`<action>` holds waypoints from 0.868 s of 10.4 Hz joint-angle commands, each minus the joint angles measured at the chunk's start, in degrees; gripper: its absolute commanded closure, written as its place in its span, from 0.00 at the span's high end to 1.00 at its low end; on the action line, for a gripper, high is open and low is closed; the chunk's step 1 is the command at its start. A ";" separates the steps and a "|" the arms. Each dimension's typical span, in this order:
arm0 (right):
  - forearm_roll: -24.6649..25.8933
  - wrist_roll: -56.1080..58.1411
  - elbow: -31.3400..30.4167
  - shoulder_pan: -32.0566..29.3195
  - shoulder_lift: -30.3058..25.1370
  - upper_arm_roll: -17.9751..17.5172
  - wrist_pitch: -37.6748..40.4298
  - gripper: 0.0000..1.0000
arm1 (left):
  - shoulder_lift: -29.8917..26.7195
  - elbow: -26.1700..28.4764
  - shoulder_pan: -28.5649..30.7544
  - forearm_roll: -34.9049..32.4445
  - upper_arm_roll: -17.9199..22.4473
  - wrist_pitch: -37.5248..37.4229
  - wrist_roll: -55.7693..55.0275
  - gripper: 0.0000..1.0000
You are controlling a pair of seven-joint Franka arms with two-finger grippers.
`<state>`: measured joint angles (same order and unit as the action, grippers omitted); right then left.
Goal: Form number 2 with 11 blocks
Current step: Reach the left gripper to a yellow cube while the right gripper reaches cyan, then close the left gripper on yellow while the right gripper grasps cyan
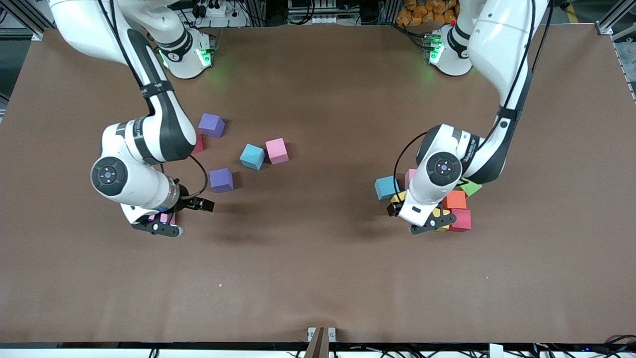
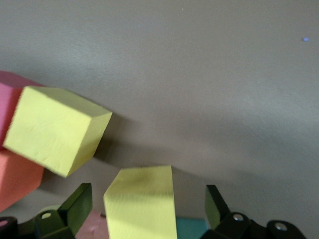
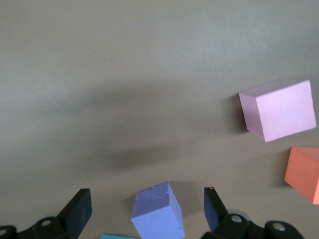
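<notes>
Presently both pincers stand wide open and empty, and no digit has been started: the step in hand appears to be the first pick. Left pincer (image 1: 420,219) hangs low over a crowded heap of blocks at the left arm's end of the bench (image 1: 318,278); its wrist view shows a yellow block (image 2: 142,204) between the spread fingers (image 2: 75,204), untouched by either pad, with a second yellow block (image 2: 55,129) tilted just beside it. Around the heap lie an orange block (image 1: 455,200), a red block (image 1: 461,220), a light blue block (image 1: 386,188), a partly hidden pink one, and the green cube (image 1: 469,187), which is no part of the figure. Right pincer (image 1: 171,219) hovers over a purple block (image 3: 158,211) seen between its open fingers (image 3: 77,209); a pale pink block (image 3: 279,109) and an orange block (image 3: 305,174) lie near. Loose toward the right arm's end are two purple blocks (image 1: 211,125) (image 1: 221,179), a light blue block (image 1: 252,156) and a pink block (image 1: 277,150) touching it at a corner. Next, each pincer would likely need to descend squarely and close on one cube alone; in the heap the neighbours crowd the fingers. Broad bare bench lies between the arms and nearer the front camera, well clear of every edge, giving room for the number 2.
</notes>
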<state>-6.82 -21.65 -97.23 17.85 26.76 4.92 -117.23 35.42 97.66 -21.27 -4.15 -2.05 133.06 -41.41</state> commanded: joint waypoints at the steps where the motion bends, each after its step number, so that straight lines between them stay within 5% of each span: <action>1: 2.85 -0.50 -7.77 2.70 -3.54 0.44 -2.55 1.00 | 1.49 -0.29 0.00 -1.30 -0.06 1.06 0.46 1.00; 5: 4.28 5.14 -23.16 6.12 -11.89 -0.44 -14.51 1.00 | 1.58 0.68 -0.09 -1.04 -0.41 -1.04 -0.33 1.00; 9: 3.57 -17.87 -26.07 14.31 -12.25 -0.53 -13.99 1.00 | 1.14 0.51 -0.36 -0.33 -0.76 -5.52 -0.42 1.00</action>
<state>-3.31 -34.87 -120.08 31.30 16.33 4.23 -130.45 37.45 97.97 -21.52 -4.15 -2.70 129.53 -41.45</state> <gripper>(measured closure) 0.000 0.000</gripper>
